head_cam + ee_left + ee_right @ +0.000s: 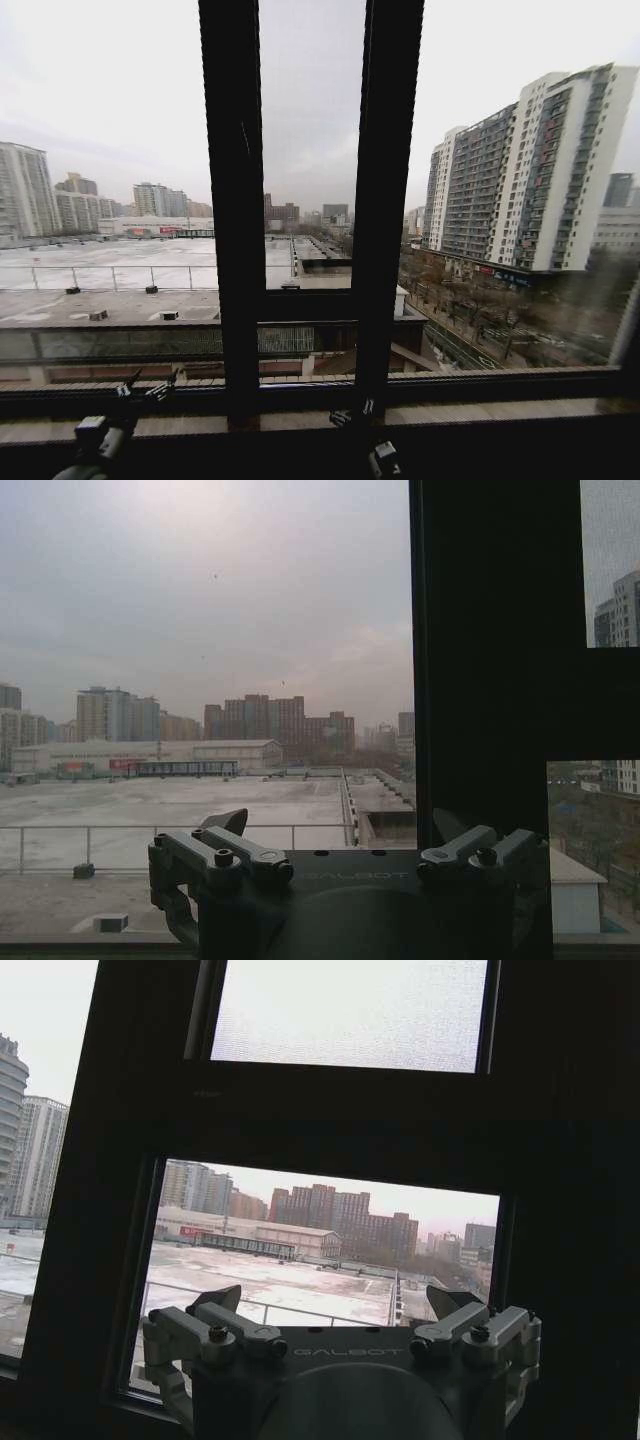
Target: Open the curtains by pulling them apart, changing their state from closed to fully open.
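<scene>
Looking through the black-framed glass window (pixel 300 300), the city lies bare; a faint sheer white curtain (pixel 625 330) edge hangs far right (barely discernible). Both grippers sit low near the sill: left gripper (pixel 140 388) and right gripper (pixel 352 415), jaws spread wide, holding nothing. Risk, I judge: reaching out could strike the glass.
</scene>
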Motion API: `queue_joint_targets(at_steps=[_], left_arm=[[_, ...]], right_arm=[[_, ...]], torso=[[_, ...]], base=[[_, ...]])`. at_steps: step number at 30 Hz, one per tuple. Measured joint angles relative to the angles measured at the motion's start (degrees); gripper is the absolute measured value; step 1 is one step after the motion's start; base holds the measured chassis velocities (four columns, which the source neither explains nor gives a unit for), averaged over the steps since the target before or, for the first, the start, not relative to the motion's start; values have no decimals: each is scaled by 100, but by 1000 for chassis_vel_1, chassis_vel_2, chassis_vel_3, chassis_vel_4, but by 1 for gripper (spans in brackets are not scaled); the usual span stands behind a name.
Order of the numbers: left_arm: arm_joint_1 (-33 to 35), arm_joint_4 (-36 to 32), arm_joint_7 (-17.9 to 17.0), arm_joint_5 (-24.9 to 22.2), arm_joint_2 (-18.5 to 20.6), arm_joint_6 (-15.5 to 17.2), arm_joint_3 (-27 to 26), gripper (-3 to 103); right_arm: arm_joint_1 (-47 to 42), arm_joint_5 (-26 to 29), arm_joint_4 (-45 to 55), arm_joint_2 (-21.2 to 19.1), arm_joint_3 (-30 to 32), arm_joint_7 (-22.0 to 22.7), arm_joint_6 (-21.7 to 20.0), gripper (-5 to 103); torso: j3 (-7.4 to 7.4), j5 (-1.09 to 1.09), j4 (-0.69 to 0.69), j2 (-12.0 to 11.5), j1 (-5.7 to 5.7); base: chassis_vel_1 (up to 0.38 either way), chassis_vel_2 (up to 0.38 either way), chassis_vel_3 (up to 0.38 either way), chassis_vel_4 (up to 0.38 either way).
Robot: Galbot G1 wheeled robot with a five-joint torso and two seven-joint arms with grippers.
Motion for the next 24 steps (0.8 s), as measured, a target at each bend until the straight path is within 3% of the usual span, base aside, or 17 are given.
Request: queue_joint_targets(at_steps=[24], left_arm=[[41, -23, -22, -5, -15, 3, -30, 100]], right_arm=[[-3, 16, -3, 0, 24, 10, -6, 100]], torso=[[0, 0, 0, 0, 0]], base=[[0, 0, 0, 0]])
